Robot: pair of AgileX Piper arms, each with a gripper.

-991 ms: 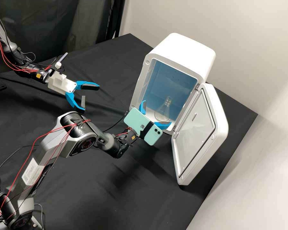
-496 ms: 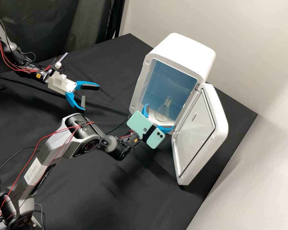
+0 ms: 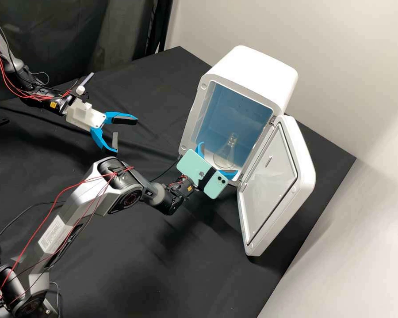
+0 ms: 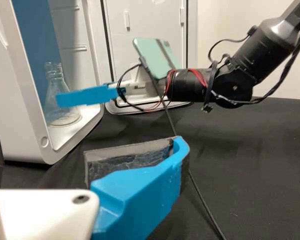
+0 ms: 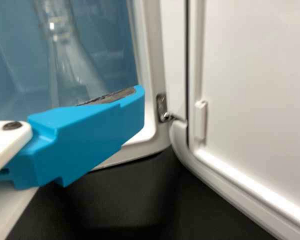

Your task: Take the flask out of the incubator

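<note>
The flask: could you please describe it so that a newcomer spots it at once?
A white incubator stands open on the black bench. On its floor, against blue walls, stands the flask: the one clear glass thing, conical with a narrow neck.

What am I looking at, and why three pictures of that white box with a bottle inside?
These are two robot arms at a black bench. One picture looks down from a fixed camera; the other two come from cameras on each arm's wrist, so its own blue fingers show up close. The white box is a small incubator, its door swung open. A clear glass flask stands upright inside. The right gripper, with a mint-green phone strapped behind it, is at the opening, fingers open beside the flask, gripping nothing. The left gripper hangs open above the bench, off to one side, also empty.
</note>
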